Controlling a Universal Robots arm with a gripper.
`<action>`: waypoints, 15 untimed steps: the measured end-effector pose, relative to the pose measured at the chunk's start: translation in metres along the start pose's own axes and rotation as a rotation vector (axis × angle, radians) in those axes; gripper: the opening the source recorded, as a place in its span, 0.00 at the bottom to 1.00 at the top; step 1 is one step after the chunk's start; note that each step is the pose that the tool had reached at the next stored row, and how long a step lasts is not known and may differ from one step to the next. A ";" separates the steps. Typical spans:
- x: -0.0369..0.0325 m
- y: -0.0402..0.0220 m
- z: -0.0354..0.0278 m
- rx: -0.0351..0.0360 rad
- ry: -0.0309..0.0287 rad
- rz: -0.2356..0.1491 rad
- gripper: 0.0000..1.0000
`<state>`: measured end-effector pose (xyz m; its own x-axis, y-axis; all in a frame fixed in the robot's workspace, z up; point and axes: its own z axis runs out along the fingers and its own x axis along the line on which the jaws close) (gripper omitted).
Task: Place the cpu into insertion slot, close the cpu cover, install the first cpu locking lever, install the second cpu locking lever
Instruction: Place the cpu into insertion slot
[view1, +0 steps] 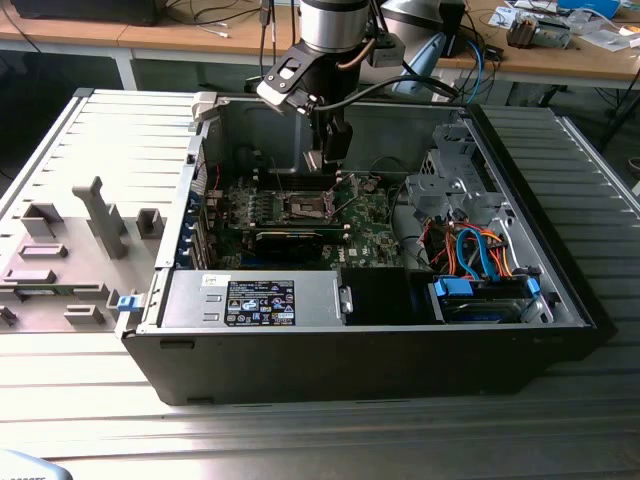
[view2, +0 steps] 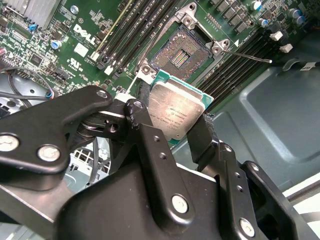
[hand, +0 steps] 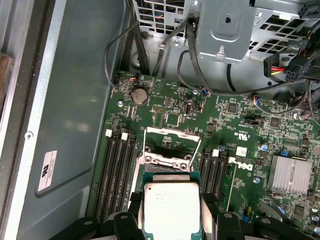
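The cpu (view2: 176, 111) is pinched between the jaws by its edges. The empty insertion slot (view1: 305, 207) sits near it, just above centre in the exterior view.

Looked like a robotics lab or electronics w/shop. Open PC case (view1: 370, 350) lay on a ribbed metal table (view1: 560, 430) under a robot arm (view1: 335, 30), w/ grey jigs (view1: 100, 215) at the exterior view's left. Wooden benches (view1: 200, 40) behind carried cables (view1: 215, 15) & loose parts (view1: 540, 30). Bare mobo (hand: 170, 100) showed in the first wrist view.
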<state>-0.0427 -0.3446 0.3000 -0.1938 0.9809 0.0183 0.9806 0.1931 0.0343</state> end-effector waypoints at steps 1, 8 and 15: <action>0.0000 0.0000 0.0000 0.0000 -0.0001 0.001 0.55; 0.0000 0.0000 0.0002 -0.0001 -0.0002 0.004 0.55; 0.0000 0.0000 0.0003 -0.0001 -0.0003 0.008 0.55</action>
<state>-0.0427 -0.3446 0.2996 -0.1863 0.9823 0.0182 0.9820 0.1856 0.0343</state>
